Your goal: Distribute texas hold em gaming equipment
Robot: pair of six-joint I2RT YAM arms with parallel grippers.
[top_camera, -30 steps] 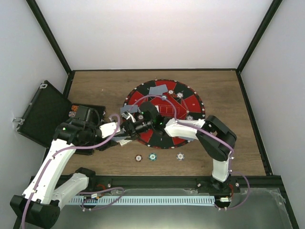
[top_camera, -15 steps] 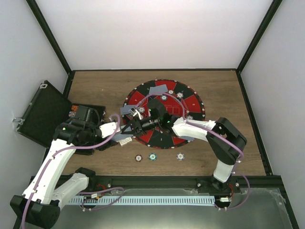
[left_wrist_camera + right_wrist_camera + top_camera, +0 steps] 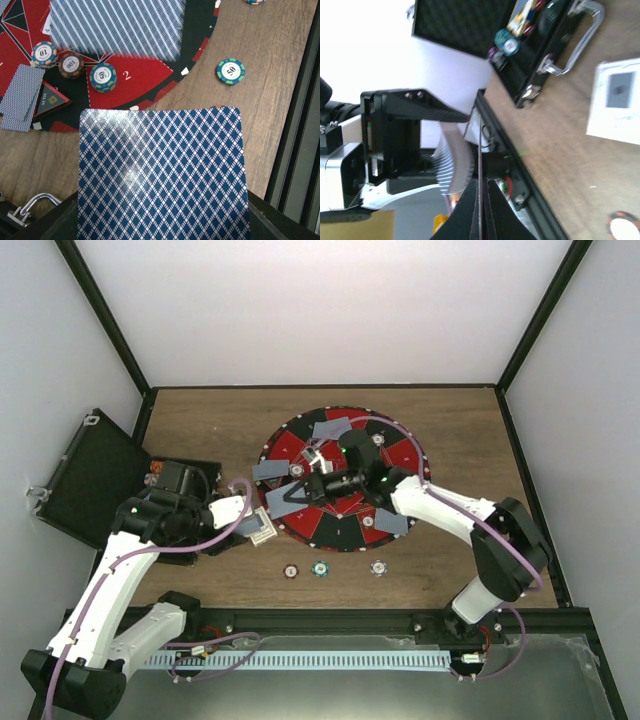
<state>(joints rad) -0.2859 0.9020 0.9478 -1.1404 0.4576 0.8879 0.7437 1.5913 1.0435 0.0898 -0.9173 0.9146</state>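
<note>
Card play at the table: a blue diamond-backed card (image 3: 160,175) fills the lower half of the left wrist view and hides the fingers holding it. Whether it is one card or a stack cannot be told. From above, the left gripper (image 3: 260,529) is closed on it just off the near-left rim of the round red-and-black mat (image 3: 404,455).

The right gripper (image 3: 300,484) hangs over the mat, pinched on a single card (image 3: 479,165) that its own camera shows only as a thin edge between the fingers. A blurred striped card back (image 3: 117,27) is cut off at the top of the left wrist view. Below it, chips marked 10, 100 and 50 (image 3: 71,64) sit on the mat.

Three poker chips (image 3: 319,567) lie in a row on the wooden table (image 3: 470,440) before the mat. The open black case (image 3: 85,475) stands at the far left, its contents too blurred to read.

Half a second earlier the right gripper was at the mat's left edge, close by the left gripper. It has since moved toward the centre and its elbow has swung right. The left arm and the three chips have not shifted.
</note>
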